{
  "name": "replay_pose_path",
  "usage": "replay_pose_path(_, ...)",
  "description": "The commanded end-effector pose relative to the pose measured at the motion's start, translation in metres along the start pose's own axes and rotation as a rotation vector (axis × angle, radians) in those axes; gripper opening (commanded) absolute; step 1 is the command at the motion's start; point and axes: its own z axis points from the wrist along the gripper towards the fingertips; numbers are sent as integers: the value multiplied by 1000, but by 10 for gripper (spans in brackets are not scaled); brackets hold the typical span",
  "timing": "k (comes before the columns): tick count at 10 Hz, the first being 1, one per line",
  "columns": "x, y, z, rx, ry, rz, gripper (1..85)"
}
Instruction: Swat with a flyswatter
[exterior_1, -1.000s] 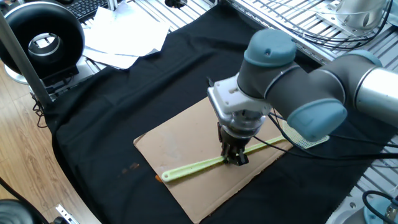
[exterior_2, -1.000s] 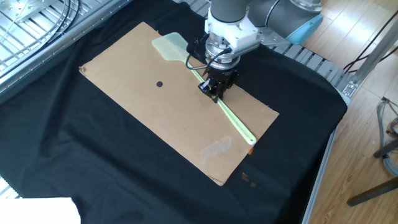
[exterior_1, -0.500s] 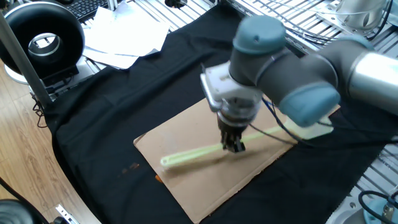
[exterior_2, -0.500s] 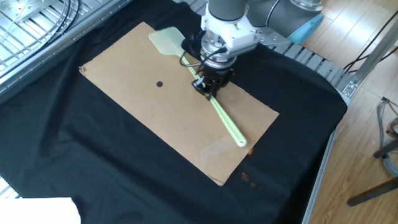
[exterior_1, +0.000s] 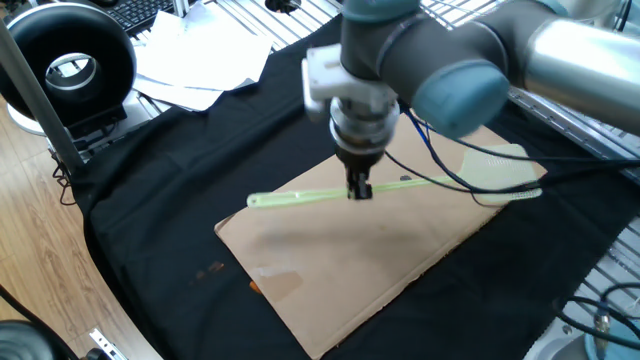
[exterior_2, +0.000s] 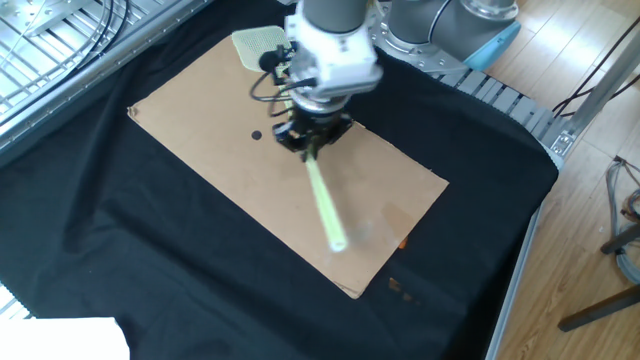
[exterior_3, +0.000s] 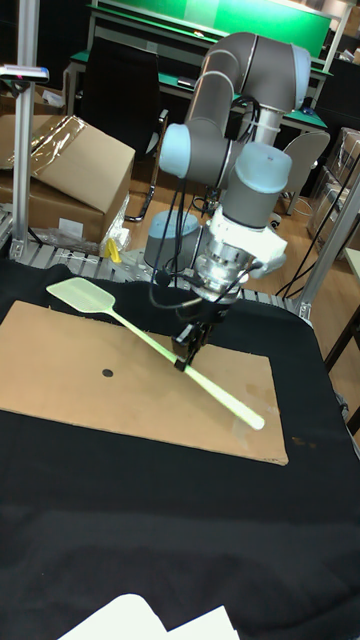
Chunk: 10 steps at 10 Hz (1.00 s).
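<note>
The gripper (exterior_3: 186, 352) clamps the flyswatter (exterior_3: 150, 341) mid-handle. It is lifted above the cardboard sheet (exterior_3: 120, 398) on the desk.

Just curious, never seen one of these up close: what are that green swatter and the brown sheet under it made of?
The flyswatter looks like pale green plastic: smooth, slightly translucent, with a thin handle and mesh head. The brown sheet looks like matte cardboard or fibreboard, flat with cut edges; which one, I can't tell.

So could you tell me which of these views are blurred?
One fixed view: the gripper and arm smear. The other fixed view: the gripper and the flyswatter handle look soft, while the cardboard stays sharp. Tall fixed view: crisp throughout.
</note>
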Motion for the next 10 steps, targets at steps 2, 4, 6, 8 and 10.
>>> replay_pose_path(2,-8,-31,1,34,-18,194,13)
replay_pose_path(4,-6,-34,1,47,-14,283,10)
replay_pose_path(6,-15,-35,1,45,-51,377,10)
replay_pose_path(8,-23,-37,0,44,-83,402,10)
replay_pose_path(10,-14,-31,1,17,-17,385,10)
